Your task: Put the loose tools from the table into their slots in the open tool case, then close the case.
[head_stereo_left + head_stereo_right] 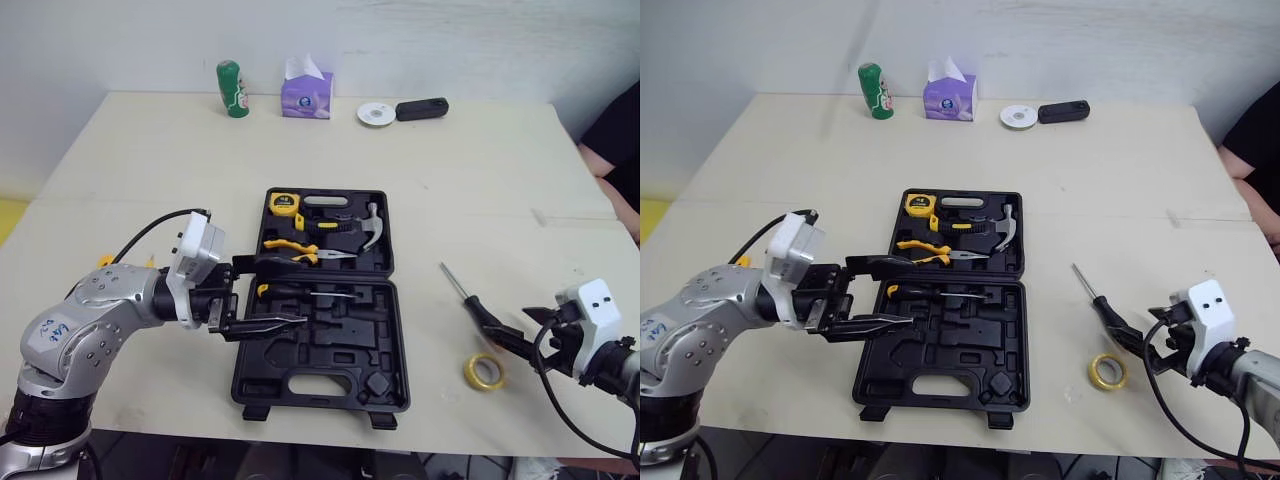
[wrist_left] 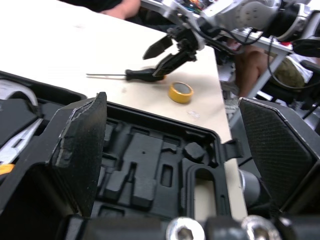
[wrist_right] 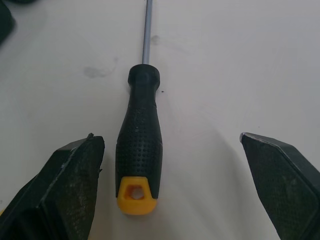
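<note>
Your right gripper (image 3: 172, 195) is low over the table's right side, fingers wide apart. The loose screwdriver (image 3: 139, 150) lies on the table between them, just beside 1 finger, its yellow butt end toward the wrist and its shaft pointing away. The yellow tape roll (image 1: 484, 372) sits close by. Your left gripper (image 1: 298, 290) hangs spread and empty over the left side of the open tool case (image 1: 330, 350). The case's far half holds a tape measure (image 1: 284, 204), pliers (image 1: 300, 250) and a hammer (image 1: 365, 228)

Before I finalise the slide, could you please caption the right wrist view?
Open right gripper framing the handle of the black, yellow-tipped screwdriver lying on the table.
</note>
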Tool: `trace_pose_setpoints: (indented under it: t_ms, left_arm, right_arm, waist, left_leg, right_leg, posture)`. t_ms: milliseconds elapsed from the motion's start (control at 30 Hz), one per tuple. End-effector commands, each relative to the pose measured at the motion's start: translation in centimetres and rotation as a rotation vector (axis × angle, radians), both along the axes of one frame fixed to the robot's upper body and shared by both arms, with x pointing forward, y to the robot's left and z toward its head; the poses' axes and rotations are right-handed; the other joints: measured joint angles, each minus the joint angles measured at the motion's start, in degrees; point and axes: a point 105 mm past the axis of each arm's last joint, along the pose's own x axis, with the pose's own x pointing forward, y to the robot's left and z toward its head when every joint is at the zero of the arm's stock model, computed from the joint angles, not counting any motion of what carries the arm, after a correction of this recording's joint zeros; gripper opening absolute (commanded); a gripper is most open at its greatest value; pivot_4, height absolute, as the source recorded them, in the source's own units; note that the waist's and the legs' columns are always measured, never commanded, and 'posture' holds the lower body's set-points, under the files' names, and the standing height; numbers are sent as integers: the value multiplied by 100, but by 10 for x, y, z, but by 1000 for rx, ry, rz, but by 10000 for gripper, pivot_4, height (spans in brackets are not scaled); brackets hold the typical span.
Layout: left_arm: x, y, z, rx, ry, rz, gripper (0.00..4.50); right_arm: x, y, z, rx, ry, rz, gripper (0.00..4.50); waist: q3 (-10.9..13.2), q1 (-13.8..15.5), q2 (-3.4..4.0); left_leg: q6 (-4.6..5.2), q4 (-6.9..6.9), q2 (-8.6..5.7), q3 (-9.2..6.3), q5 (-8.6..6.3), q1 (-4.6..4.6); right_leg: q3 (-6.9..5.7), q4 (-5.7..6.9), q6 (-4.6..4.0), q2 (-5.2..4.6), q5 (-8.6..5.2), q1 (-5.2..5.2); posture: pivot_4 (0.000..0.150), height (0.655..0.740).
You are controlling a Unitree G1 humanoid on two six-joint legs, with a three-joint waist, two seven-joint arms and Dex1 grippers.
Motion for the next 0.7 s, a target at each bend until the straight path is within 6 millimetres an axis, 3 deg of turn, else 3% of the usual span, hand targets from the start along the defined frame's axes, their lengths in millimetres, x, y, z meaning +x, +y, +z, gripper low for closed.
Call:
trace_pose_setpoints:
  t_ms: [33, 167, 200, 267, 333, 367, 467, 567, 700]
  left_arm:
    - [-10, -6, 8, -13, -26, -46, 44353]
    - [-21, -12, 16, -65, 17, -117, 44353]
    - [-21, -12, 15, -53, 17, -122, 44847]
    - [-22, -12, 13, -32, 13, -127, 45000]
    - [-22, -11, 11, -20, 11, -124, 45000]
    - [-21, -11, 10, -17, 10, -122, 45000]
    - [-21, -11, 11, -15, 6, -123, 45000]
    - [-19, -11, 11, -14, -5, -126, 45000]
    - [-9, -14, 26, -108, -71, -98, 45000]
  right_arm:
    - [3, 2, 0, -6, -8, 14, 45000]
    - [6, 5, -2, 11, 0, 18, 45000]
    - [6, 5, -3, 5, 4, 23, 42530]
    - [6, 5, -4, 3, 13, 31, 36792]
    - [5, 9, -6, 16, 22, 57, 27881]
    - [4, 11, -7, 24, 25, 69, 21175]
    - [5, 9, -8, 21, 17, 57, 9862]
    - [7, 7, -7, 9, -10, 43, 10040]
    - [14, 4, -2, -34, -76, 54, 10040]
  waist:
    - [0, 2, 0]
    - [0, 2, 0]
    - [0, 1, 0]
    - [0, 2, 0]
    - [0, 4, 0]
    - [0, 4, 0]
    - [0, 4, 0]
    - [0, 5, 0]
    - [0, 4, 0]
  left_leg:
    - [0, 0, 0, 0, 0, 0]
    - [0, 0, 1, -1, 0, 0]
    - [0, 0, 1, -1, 0, -1]
    - [-1, 0, 1, -1, 0, 0]
    - [-1, 0, 1, -1, 0, -1]
    - [-1, 1, 0, -1, 0, -1]
    - [-1, 1, 0, -1, 0, -1]
    - [-1, 1, 1, -1, 0, 0]
    - [-1, 5, 0, 0, 0, 0]
  right_leg:
    - [0, 0, 0, 0, 0, 0]
    - [1, -1, 0, -1, 0, 0]
    - [0, -1, 0, -1, 0, 0]
    - [0, 0, 0, 0, 0, 0]
    - [-1, -1, 0, 1, 0, 0]
    - [-1, -1, 0, 1, 0, 0]
    - [-1, -1, 0, 1, 0, 0]
    - [0, -1, 0, 1, 0, 1]
    - [0, 0, 0, 2, 0, 2]
  posture:
    - [1500, 7400]
    - [1500, 7400]
    - [1500, 7400]
    - [1500, 7400]
    - [1500, 7400]
    - [1500, 7400]
    - [1500, 7400]
    - [1500, 7400]
    - [1500, 7400]
